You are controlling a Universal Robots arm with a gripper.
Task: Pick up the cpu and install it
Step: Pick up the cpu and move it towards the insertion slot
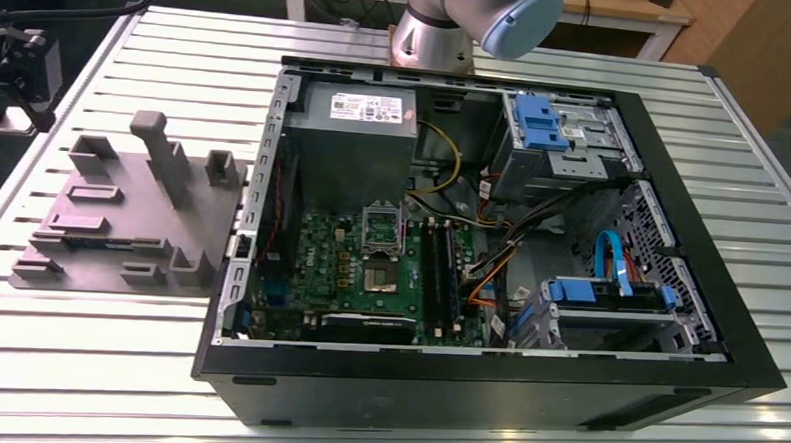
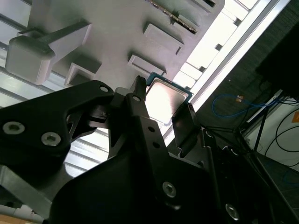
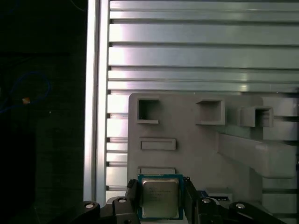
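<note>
The cpu [image 3: 160, 196], a small square chip with a shiny metal top and a thin blue-green rim, sits between my gripper's [image 3: 160, 198] two black fingers, whose tips press on its opposite edges. It hangs well above the grey holder block [image 3: 201, 140] on the slatted table. The second wrist view shows the same grip: the cpu [image 2: 167, 99] is pinched by the gripper [image 2: 161, 105] over the holder block [image 2: 117, 32]. In the exterior view, the green motherboard [image 1: 366, 280] lies in the open computer case, its socket [image 1: 382, 277] uncovered and the metal frame [image 1: 382, 221] swung up.
The black case [image 1: 495, 386] takes up the middle of the slatted aluminium table [image 1: 96, 369]. Inside are a grey power-supply box [image 1: 360, 115], blue drive brackets [image 1: 540, 123] and loose cables [image 1: 502, 246]. The holder block [image 1: 128, 220] stands at the exterior view's left. The arm's base [image 1: 438, 33] rises behind the case.
</note>
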